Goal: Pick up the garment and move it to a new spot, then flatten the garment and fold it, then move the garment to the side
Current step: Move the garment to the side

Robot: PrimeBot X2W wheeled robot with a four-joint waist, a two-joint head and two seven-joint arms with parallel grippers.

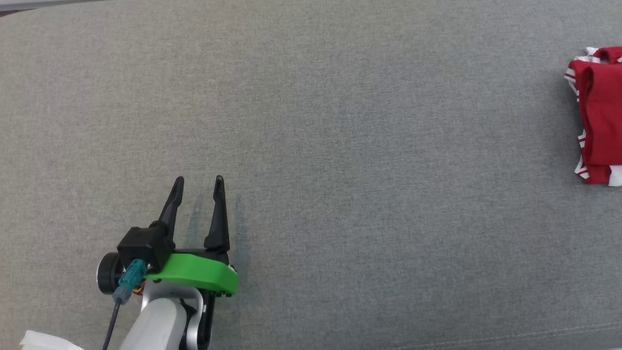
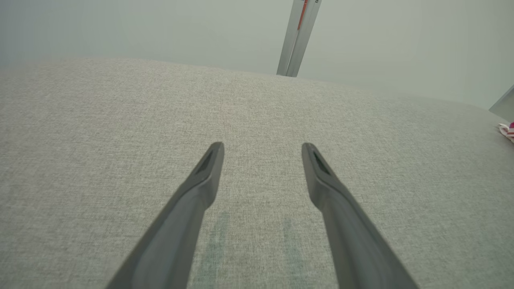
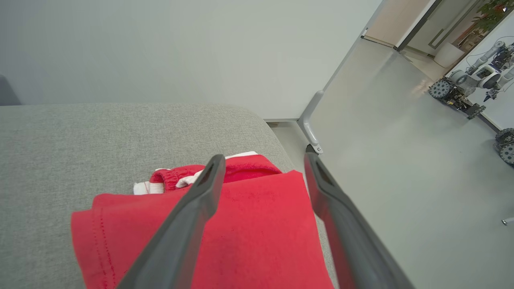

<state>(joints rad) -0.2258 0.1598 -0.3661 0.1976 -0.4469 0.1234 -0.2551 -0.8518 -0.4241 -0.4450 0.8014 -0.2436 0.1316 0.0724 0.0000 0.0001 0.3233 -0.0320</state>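
At the far right edge of the grey cushion (image 1: 340, 146), in the head view, the folded red garment (image 1: 600, 114) lies with its long axis running up and down the picture. It is well apart from the left gripper (image 1: 199, 179), whose fingers stand wide and empty at lower left. From the left wrist, the garment (image 2: 506, 130) is a sliver at the right margin. From the right wrist, the right gripper (image 3: 264, 154) hangs directly over the garment, fingers spread, gripping nothing; the right arm is plainly the nearer for any further shift

The garment (image 1: 600, 114) on the cushion (image 1: 340, 121) at far right, left pincer (image 1: 199, 180) well apart, lower left.
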